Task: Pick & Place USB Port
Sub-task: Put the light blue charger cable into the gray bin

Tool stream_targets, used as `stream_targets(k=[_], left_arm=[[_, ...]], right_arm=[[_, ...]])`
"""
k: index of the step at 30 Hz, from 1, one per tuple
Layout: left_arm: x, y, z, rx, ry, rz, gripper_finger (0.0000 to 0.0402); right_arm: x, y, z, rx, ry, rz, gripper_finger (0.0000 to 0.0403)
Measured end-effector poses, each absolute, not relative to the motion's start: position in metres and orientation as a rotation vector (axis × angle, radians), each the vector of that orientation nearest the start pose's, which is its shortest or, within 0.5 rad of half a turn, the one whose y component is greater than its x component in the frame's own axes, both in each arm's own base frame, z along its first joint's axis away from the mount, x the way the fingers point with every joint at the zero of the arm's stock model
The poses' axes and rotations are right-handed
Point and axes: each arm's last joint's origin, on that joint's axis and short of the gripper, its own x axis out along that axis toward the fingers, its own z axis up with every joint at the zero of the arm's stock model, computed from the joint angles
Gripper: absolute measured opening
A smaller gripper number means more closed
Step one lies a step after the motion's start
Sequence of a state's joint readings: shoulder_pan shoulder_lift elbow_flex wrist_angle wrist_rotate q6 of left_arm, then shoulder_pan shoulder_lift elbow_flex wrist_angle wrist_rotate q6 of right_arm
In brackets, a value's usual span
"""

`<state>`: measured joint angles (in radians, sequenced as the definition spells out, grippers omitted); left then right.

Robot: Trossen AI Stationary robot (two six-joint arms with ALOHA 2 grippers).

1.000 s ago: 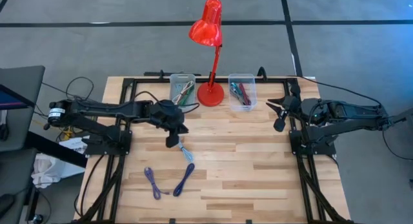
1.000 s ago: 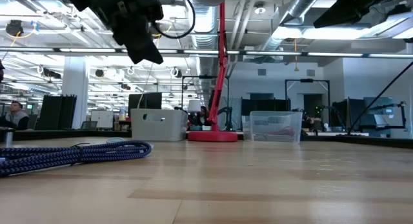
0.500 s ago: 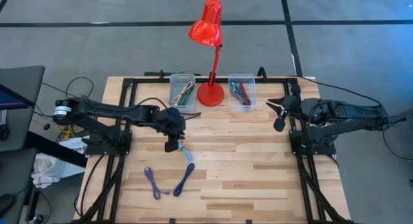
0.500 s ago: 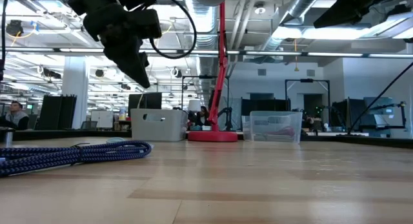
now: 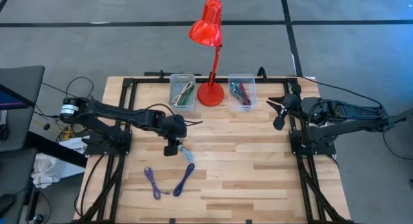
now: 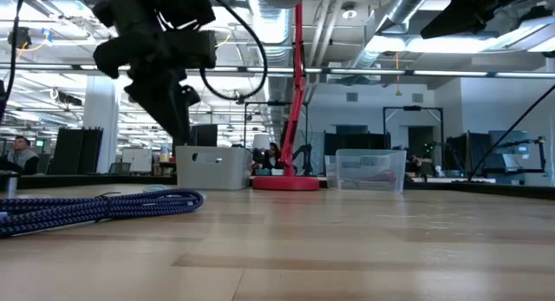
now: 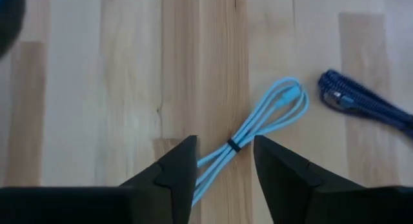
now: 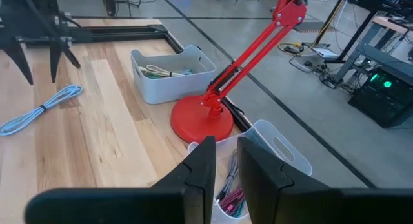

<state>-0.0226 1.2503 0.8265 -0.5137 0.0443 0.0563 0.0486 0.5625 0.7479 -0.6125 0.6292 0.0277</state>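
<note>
On the wooden bench (image 5: pixel 258 166), the biggest thing is the red desk lamp (image 5: pixel 210 56) standing at the middle of the far edge, with a grey bin (image 5: pixel 182 90) on one side of its base and a clear bin (image 5: pixel 241 90) on the other, both holding bundled cables. The right gripper (image 5: pixel 279 112) sits parked by the bench's right edge near the far right corner, up off the wood, fingers only a narrow gap apart and holding nothing.

The left gripper (image 5: pixel 171 146) is over the left-centre of the bench, pointing down. Its fingers (image 7: pixel 174 175) are spread fairly wide, and the light blue USB cable (image 7: pixel 258 130) lies on the wood just below and ahead of them. In the left wrist view the near end of the bundle runs right into the gap between the two fingers, with no contact that I can make out.

That cable is a folded bundle cinched by a dark tie around its middle. From above its long axis runs diagonally, one end by the gripper and the other pointing toward the near right corner.

A purple cable and a dark blue braided cable (image 5: pixel 169 181) lie in a loose V closer to the near edge, apart from the light blue one.

Compared with a second ago, the left gripper has pulled back a bit toward the left edge, dropped lower, and its fingers have opened up. Right arm hasn't budged.
</note>
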Motion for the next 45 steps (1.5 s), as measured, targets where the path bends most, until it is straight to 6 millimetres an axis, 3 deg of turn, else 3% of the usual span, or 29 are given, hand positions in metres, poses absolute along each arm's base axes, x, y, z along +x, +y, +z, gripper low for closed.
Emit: stream_targets(k=[6, 13, 23, 45], left_arm=[[0.25, -0.008, 0.214, 0.043, 1.009, -0.094, 0.0179], [0.253, -0.008, 0.207, 0.042, 1.041, -0.095, 0.0178], [0.243, -0.008, 0.187, 0.032, 1.093, -0.094, 0.0182], [0.251, -0.008, 0.185, 0.046, 1.038, -0.07, 0.0175]], right_arm=[[0.11, -0.012, 0.311, -0.117, 0.4, -0.577, 0.0058], [0.11, -0.012, 0.311, -0.111, 0.398, -0.578, 0.0058], [0.11, -0.012, 0.311, -0.114, 0.4, -0.577, 0.0058], [0.11, -0.012, 0.311, -0.11, 0.398, -0.578, 0.0058]])
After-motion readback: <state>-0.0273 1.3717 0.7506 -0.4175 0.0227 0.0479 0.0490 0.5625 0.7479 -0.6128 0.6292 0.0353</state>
